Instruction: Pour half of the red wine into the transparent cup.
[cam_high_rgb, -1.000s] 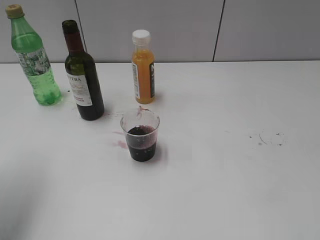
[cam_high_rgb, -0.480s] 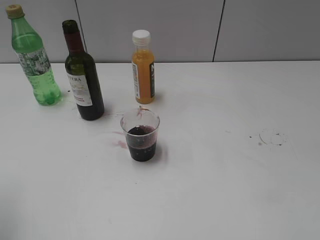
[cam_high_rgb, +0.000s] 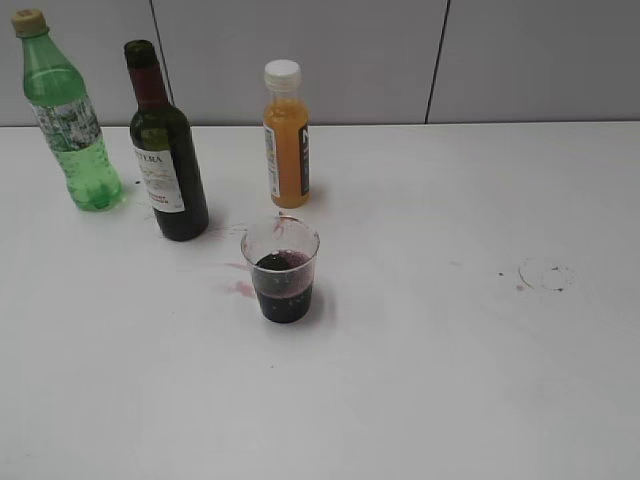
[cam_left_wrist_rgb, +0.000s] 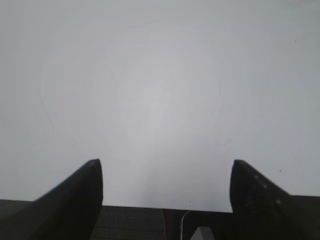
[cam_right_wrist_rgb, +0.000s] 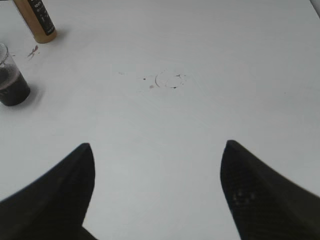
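The dark-green wine bottle (cam_high_rgb: 166, 150) with white label and dark red neck foil stands upright at the back left of the white table. The transparent cup (cam_high_rgb: 281, 270) stands in front of it to the right, about half full of dark red wine; it also shows at the left edge of the right wrist view (cam_right_wrist_rgb: 12, 77). Neither gripper shows in the exterior view. My left gripper (cam_left_wrist_rgb: 166, 162) is open and empty over bare table near its front edge. My right gripper (cam_right_wrist_rgb: 157, 145) is open and empty, well right of the cup.
A light green soda bottle (cam_high_rgb: 67, 115) stands at the far back left. A small orange juice bottle (cam_high_rgb: 286, 135) with white cap stands behind the cup, also in the right wrist view (cam_right_wrist_rgb: 37, 20). Small red spills (cam_high_rgb: 240, 287) lie beside the cup. A faint ring mark (cam_high_rgb: 545, 274) is at right.
A shadow at the lower left of the exterior view has gone. The bottles and the cup have not moved.
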